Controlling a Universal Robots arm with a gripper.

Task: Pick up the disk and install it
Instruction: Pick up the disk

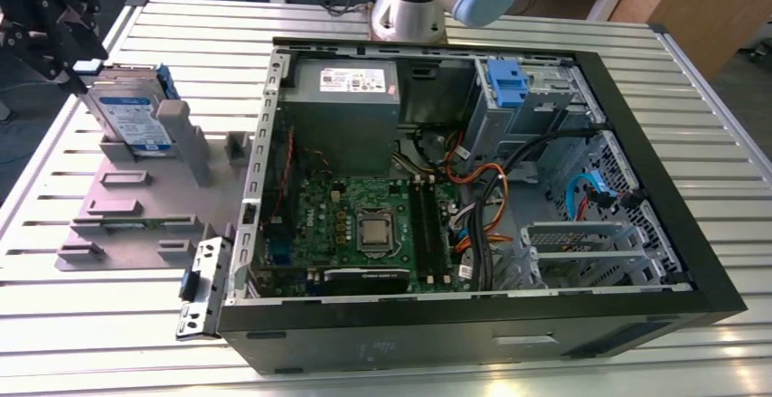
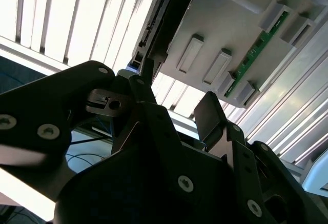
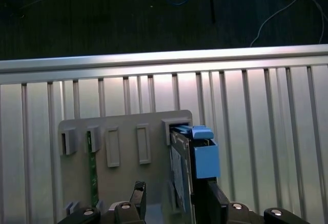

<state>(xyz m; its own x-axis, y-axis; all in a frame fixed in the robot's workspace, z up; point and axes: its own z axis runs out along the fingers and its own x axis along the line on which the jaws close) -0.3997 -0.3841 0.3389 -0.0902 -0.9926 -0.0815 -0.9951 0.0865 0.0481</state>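
- Over at the grey stand (image 1: pixel 121 207), on the exterior view's left, the disk (image 1: pixel 130 117) stands on edge in a slot. It is well apart from the open computer case (image 1: pixel 483 329).
- That upright parking looks deliberate. Both flat faces are left free, so a grasp can close across the thin body.
- The pincer (image 3: pixel 176 196) is partly open and lined up with the disk's upper end. In the first wrist view one finger (image 3: pixel 137 193) sits off each face.
- Nothing is clamped, as far as I can judge. The finger by the blue rail (image 3: pixel 205 157) is very close, though, and I can't rule out a light touch there.
- The disk's lower end is down in the stand, so it is not lifted.
- The case lies flat on the slatted surface (image 1: pixel 157 26) with its side panel off. Its drive cage (image 1: pixel 507 80) is exposed from above, and that is presumably why it lies this way.
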